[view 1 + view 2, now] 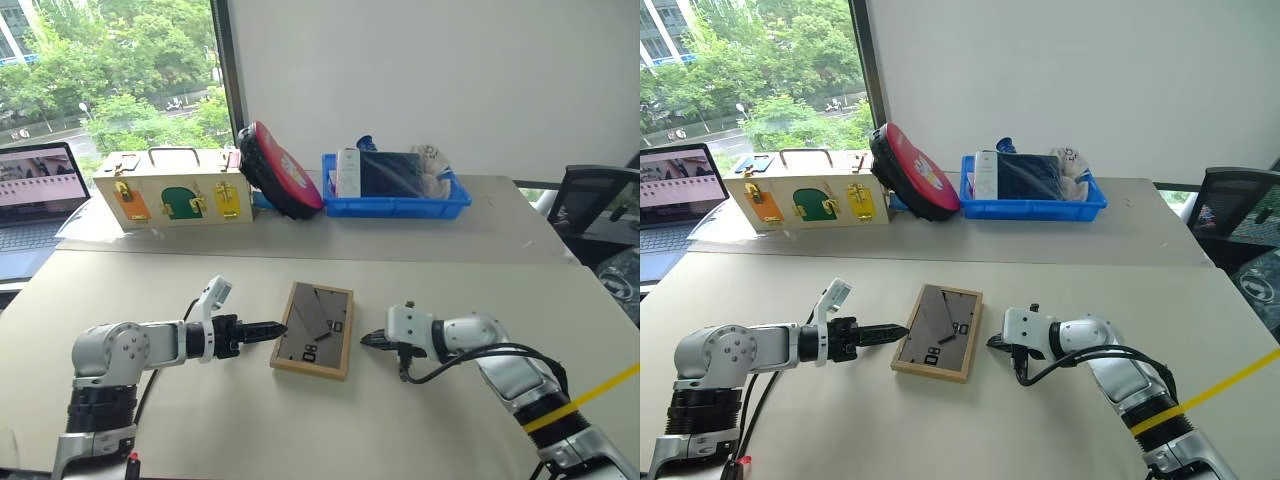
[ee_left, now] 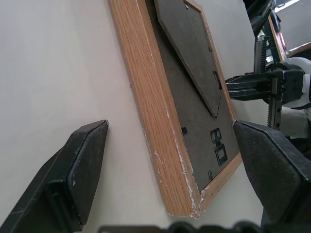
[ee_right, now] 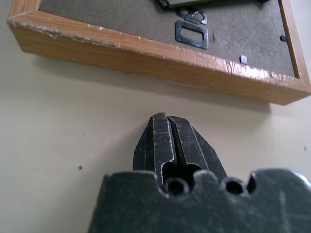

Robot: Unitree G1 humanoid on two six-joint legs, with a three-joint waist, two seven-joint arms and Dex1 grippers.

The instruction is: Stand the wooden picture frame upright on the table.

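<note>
With the wooden picture frame (image 1: pixel 313 330) lying face down in the middle of the table (image 1: pixel 450 300), we bracket it: left gripper (image 1: pixel 270 329) spread wide at its left edge to grasp, right gripper (image 1: pixel 369 340) pinched closed beside its right edge, likely to brace.

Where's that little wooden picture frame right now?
The wooden picture frame lies back-side up on the table, in the middle, between the left gripper and the right gripper.
</note>
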